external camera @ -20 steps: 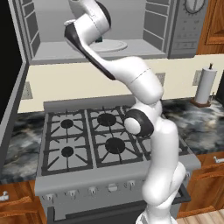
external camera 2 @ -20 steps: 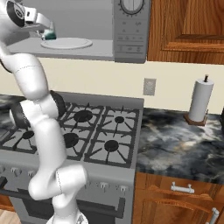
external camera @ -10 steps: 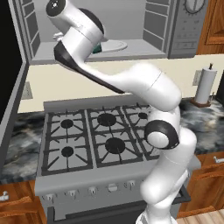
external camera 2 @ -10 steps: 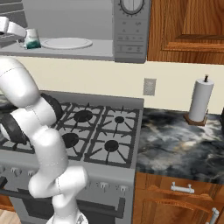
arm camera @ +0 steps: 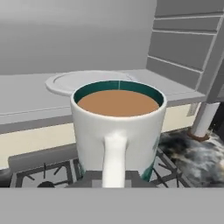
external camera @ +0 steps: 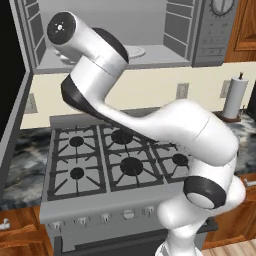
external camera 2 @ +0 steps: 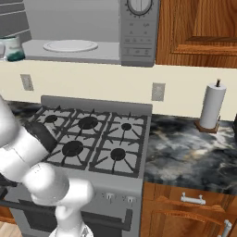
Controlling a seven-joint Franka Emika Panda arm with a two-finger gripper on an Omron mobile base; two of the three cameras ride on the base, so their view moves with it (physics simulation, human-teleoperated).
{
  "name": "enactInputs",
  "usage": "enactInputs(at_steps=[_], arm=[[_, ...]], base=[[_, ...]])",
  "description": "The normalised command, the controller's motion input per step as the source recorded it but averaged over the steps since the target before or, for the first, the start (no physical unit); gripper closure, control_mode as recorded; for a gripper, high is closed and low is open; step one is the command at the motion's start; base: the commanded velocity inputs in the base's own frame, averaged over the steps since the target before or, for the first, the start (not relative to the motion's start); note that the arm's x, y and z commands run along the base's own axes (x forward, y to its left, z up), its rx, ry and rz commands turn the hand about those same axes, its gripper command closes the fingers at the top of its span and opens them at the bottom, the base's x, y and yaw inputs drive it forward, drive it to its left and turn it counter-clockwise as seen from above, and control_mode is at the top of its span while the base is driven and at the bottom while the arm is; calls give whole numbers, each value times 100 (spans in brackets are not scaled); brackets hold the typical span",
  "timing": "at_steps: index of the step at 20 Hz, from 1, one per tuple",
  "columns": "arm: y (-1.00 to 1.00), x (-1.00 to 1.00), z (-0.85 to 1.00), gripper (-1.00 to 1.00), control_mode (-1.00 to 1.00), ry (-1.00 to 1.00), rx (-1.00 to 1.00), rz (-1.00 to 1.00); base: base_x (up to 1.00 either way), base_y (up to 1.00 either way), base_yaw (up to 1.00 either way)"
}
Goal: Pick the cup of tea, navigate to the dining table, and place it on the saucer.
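Kitchen: gas stove [external camera 2: 88, 139] below an open grey microwave cavity [external camera 2: 69, 28] holding a round white plate [external camera 2: 70, 45]; marbled counter [external camera 2: 194, 155] with paper towel roll [external camera 2: 211, 107]. Cup of tea [arm camera: 118, 127]: full, upright, handle facing the hand camera, held in the air just outside the cavity, above the stove. Gripper: jaws pinched on the cup handle.

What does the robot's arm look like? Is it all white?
Mostly white. The arm is made of smooth, rounded, glossy white shells, like fat tubes joined together. The joints are dark, almost black bands, with a round white cap low down and a small dark disc on the top end. No cables show.
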Motion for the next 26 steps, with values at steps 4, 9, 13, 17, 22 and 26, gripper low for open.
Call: enactInputs(at_steps=[4,9,13,17,22,26], arm=[[-61,-72,-15,100,-100,-7,18,13],[-90,-46,-6,100,-100,-3,22,23],[-98,-20,-34,100,-100,0,23,37],[-54,-71,-46,100,-100,0,13,52],[-34,-53,-37,100,-100,0,0,57],[-19,-13,-14,100,-100,0,0,45]], base=[[0,0,0],[0,0,0],[0,0,0],[0,0,0],[0,0,0],[0,0,0]])
